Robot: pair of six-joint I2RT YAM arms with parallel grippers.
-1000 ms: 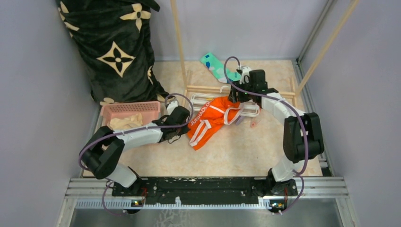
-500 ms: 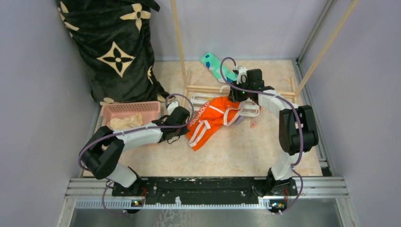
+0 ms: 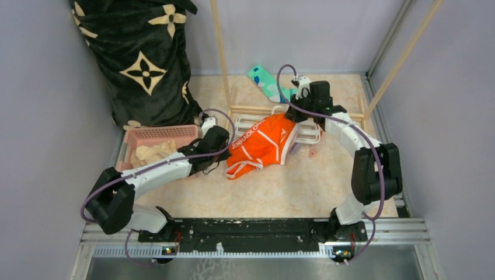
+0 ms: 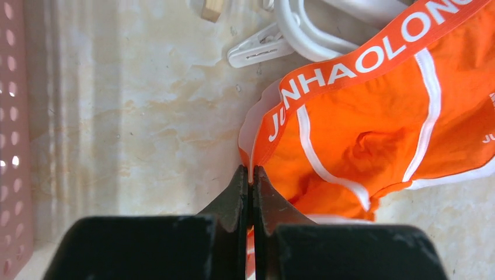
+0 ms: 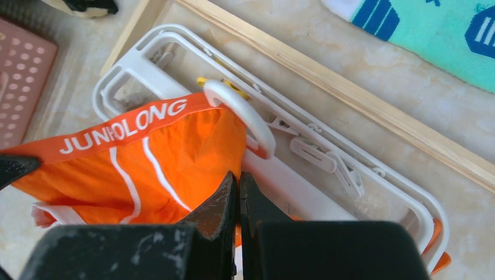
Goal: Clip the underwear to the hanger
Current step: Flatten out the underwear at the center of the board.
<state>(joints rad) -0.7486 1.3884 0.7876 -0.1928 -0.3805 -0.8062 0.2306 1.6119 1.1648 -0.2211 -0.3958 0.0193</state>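
Lying over the left half of the white drying hanger (image 3: 309, 137) on the marble surface (image 3: 303, 186) are the orange boxer briefs (image 3: 260, 146). From the left wrist, the left claw (image 4: 252, 175) pinches their waistband end, left of the hanger. From the right wrist, the right claw (image 5: 238, 181) is pressed together on orange cloth over the hanger's frame.

Left end effector (image 4: 251, 172) and right end effector (image 5: 238, 178) clamped, angled toward each other.
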